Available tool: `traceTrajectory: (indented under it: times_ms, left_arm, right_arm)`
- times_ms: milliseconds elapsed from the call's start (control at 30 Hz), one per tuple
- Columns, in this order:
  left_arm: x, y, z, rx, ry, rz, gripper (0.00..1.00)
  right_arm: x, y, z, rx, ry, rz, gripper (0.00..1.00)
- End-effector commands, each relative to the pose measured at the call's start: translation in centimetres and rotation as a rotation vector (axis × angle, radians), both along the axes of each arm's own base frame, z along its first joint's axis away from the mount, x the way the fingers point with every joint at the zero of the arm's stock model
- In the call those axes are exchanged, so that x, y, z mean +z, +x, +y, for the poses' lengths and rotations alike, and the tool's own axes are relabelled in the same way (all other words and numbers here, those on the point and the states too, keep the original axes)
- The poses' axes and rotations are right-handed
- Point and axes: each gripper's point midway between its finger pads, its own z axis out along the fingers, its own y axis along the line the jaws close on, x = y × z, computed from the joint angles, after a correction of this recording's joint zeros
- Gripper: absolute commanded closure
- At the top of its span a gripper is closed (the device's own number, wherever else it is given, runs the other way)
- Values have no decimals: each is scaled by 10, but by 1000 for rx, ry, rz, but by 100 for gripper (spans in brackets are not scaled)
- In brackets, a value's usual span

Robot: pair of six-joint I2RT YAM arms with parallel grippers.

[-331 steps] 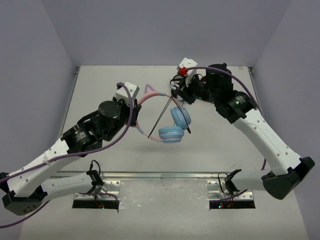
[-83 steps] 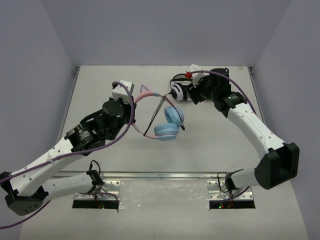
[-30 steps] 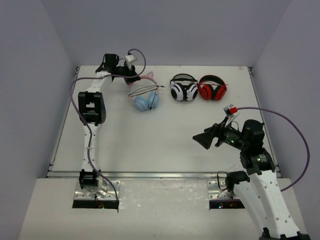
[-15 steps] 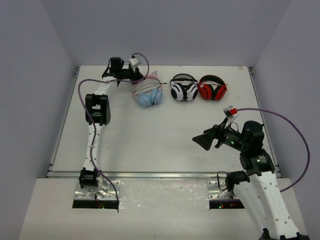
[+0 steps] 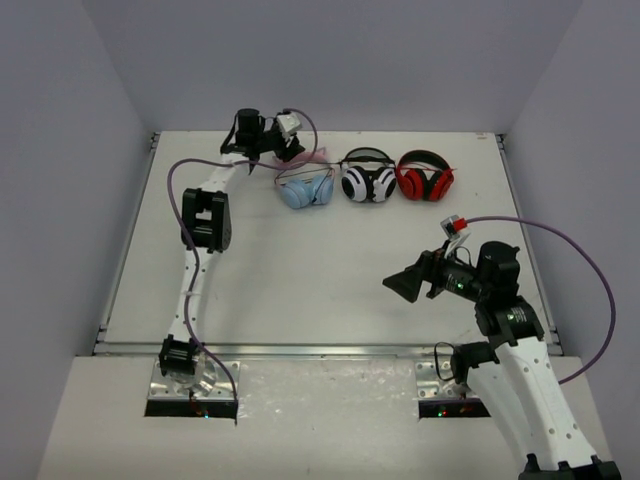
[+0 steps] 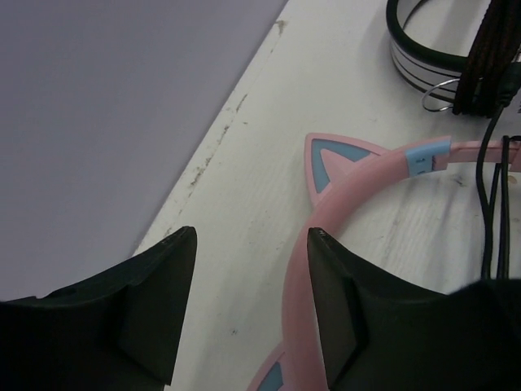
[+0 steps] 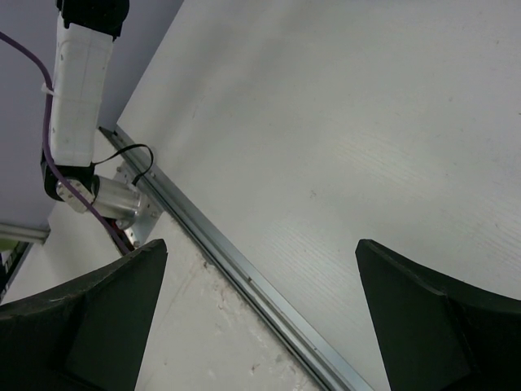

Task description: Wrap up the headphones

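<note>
Pink-banded, blue-cupped: finding the headphones [image 5: 305,187] resting at the 12 o'clock edge of the table [image 5: 300,280], just at 9 o'clock of the black-and-white headphones [image 5: 367,180]. Noting them shifted toward 3 o'clock within the last second, and the left gripper [image 6: 252,235] letting go, jaws half parted over bare table. Seeing black cable [image 6: 487,204] crossing the headband [image 6: 358,183]; judging wrap finished, release under way. Placing the headband just at 3 o'clock of the gap, passing behind one finger. Logging the right gripper [image 7: 260,248] gaping wide, empty, well apart.
</note>
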Motion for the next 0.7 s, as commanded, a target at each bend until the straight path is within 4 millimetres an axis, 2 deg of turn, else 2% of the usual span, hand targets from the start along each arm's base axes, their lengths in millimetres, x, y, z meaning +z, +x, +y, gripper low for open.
traceTrajectory:
  times_ms: [0, 33, 133, 167, 233, 267, 300, 333, 400, 433, 467, 500, 533, 567, 600, 633, 667]
  left_arm:
    - [49, 21, 10, 33, 29, -200, 45]
    - [55, 22, 11, 40, 28, -212, 42]
    - [93, 29, 22, 118, 13, -284, 33]
    - [121, 32, 28, 168, -8, -327, 29]
    - [150, 32, 36, 223, -37, -358, 18]
    - [188, 29, 42, 278, -96, -385, 15]
    - [195, 27, 46, 310, -121, -371, 0]
    - [237, 20, 55, 382, -193, -390, 0]
    - [269, 11, 69, 484, -282, -367, 0]
    - [274, 7, 78, 553, -331, -325, 0]
    - [307, -7, 106, 729, -448, -284, 0]
    - [315, -15, 119, 816, -492, -252, 0]
    - [296, -25, 135, 930, -505, -176, 0]
    - [317, -58, 168, 1148, -637, -122, 0]
    - [311, -77, 182, 1239, -658, -89, 0]
    - [265, -99, 193, 1344, -599, 3, 0]
    - [289, -147, 211, 1455, -677, -4, 0]
  right_arm:
    - [1, 4, 1, 1, 0, -22, 1]
    - [-2, 5, 1, 1, -2, -12, 1]
    - [-7, 6, 3, 12, 0, 5, 1]
    - [-11, 6, 4, 13, -3, 16, 1]
    - [-12, 8, 3, 11, -13, 6, 1]
    - [-12, 10, 2, -1, -20, 2, 1]
    - [-13, 15, -2, -24, -44, -16, 1]
    - [-11, 22, -7, -58, -75, -37, 1]
    - [-9, 30, -16, -107, -117, -53, 1]
    - [-10, 34, -21, -137, -143, -57, 1]
    - [-5, 41, -26, -170, -168, -73, 1]
    - [-2, 47, -34, -215, -198, -84, 1]
    - [-6, 53, -49, -292, -258, -62, 1]
    - [6, 59, -58, -348, -282, -79, 1]
    - [7, 64, -68, -403, -314, -71, 1]
    - [3, 70, -90, -514, -383, -49, 1]
    - [13, 73, -99, -562, -408, -59, 1]
